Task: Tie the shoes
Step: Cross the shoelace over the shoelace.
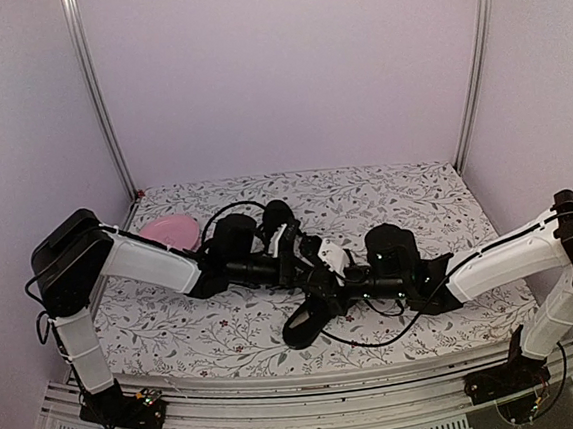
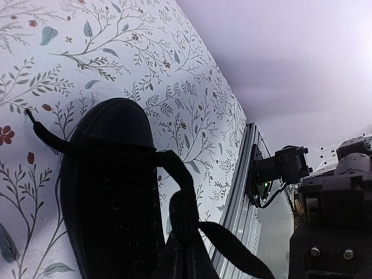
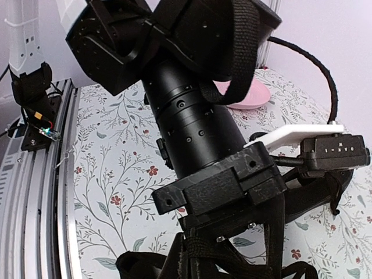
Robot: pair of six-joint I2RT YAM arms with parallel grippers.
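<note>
**Both claws meet over the near shoe, laces in hand**

Top view:
- Floral-cloth desk (image 1: 416, 203). The two arms reach in from either side and meet at centre.
- Left claw (image 1: 312, 270) and right claw (image 1: 331, 289) sit close together, just above the near shoe (image 1: 304, 325), which lies at centre toward the front edge.
- The far shoe (image 1: 279, 215) lies behind the left arm, mostly hidden.
- Pink plate (image 1: 168, 231) sits at back left, partly covered by the left arm.

Left wrist view:
- Near shoe (image 2: 110, 197) is seen from above, toe pointing away.
- A lace (image 2: 180, 197) rises from it in a loop and runs down into the left claw at the bottom edge: the claw is closed, clamped on the lace.
- A loose lace end trails onto the cloth at left.
- Right arm (image 2: 331, 221) stands close at right.

Right wrist view:
- Left arm (image 3: 192, 128) fills the frame, with a flat strap of its own looped at its top.
- The plate (image 3: 253, 93) shows behind it.
- Lace strands bunch at the bottom, where the right claw is pinched together on them.
</note>
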